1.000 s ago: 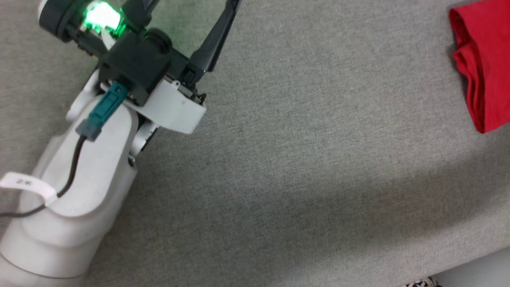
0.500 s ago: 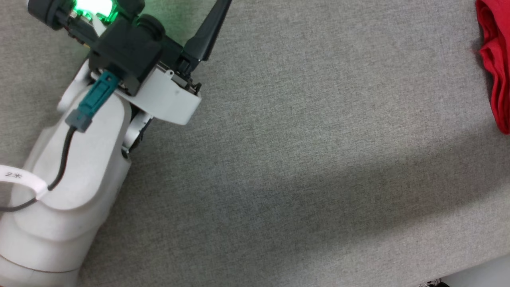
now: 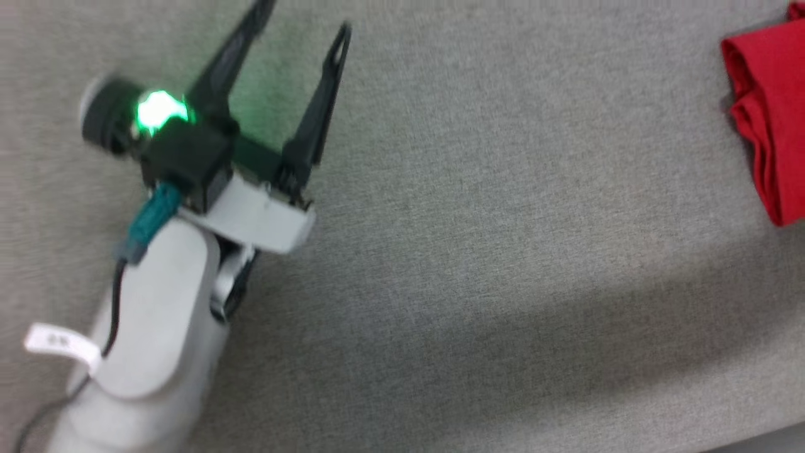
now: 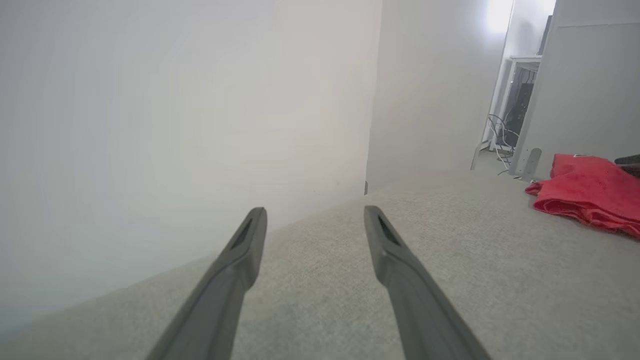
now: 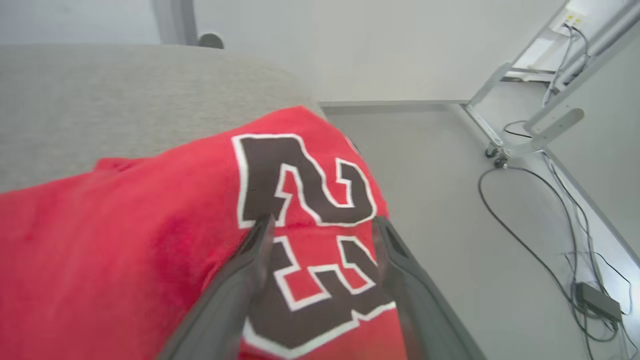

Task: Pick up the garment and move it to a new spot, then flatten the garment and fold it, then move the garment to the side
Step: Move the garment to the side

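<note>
The folded garment [image 3: 767, 126] lay at the table's [image 3: 503, 220] three o'clock edge, apparently set aside. The right end effector [image 5: 322, 222] stood spread over it, and the left end effector [image 3: 305, 19] was wide and empty.

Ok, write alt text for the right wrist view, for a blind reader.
A red soft-fabric jersey with a black, white-outlined number 23 lies at the edge of a grey fabric-covered surface. The right gripper hangs open over the number, its two dark fingers spread apart. Pale floor with black cables lies beyond.
</note>
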Robot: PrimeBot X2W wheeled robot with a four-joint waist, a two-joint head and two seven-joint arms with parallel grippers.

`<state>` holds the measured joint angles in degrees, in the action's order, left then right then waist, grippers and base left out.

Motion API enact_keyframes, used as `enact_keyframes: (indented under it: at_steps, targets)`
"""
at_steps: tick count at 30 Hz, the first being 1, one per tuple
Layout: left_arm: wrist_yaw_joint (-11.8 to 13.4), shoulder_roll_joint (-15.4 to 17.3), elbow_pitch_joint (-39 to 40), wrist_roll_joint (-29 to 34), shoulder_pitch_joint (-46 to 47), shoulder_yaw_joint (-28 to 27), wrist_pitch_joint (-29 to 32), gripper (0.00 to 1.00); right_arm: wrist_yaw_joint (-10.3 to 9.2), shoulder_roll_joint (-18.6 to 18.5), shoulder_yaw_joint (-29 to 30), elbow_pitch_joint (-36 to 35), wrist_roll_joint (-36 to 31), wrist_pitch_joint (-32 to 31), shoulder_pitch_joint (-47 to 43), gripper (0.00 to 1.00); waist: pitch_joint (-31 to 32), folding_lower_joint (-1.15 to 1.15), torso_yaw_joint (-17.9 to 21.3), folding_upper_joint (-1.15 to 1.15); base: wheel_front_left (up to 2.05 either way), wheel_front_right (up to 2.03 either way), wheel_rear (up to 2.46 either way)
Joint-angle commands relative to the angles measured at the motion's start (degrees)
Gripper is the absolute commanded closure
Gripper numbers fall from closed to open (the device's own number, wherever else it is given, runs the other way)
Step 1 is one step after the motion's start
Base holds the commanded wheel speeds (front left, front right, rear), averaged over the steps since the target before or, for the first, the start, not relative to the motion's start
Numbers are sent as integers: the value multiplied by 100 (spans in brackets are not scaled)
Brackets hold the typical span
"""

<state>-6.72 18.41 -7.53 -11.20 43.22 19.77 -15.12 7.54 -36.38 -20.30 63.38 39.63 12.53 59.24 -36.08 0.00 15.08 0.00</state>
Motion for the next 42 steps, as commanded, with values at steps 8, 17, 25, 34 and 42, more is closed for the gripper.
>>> enact_keyframes:
  at_steps: [8, 17, 25, 34, 42]
  targets:
    - [-30, -518, -48, -97, -1789, -867, 0, 0, -11, -36, -204, -998, 103, 266, -1039, 0, 1543, 0, -875, 0, 0, 0, 0]
    - [-72, -1082, -302, -83, -3162, -1575, 0, 0, -11, 699, 40, -2110, -430, 268, -2506, 0, 2581, 0, -1485, 0, 0, 0, 0]
    - [-83, -1173, -240, -178, -3911, -1820, 0, 0, -11, 1156, 317, -2705, -632, 269, -3481, 0, 3302, 0, -1836, 0, 0, 0, 0]
    - [-84, -1004, -129, -382, -4418, -1998, 1, 0, -11, 1541, 734, -3412, -825, 269, -4094, 0, 3640, 0, -1798, 0, 0, 0, 0]
    - [-84, -894, 61, -401, -4694, -2094, 1, 0, -11, 1692, 1155, -3980, -1038, 270, -4634, 0, 3743, 0, -1734, 0, 0, 0, 0]
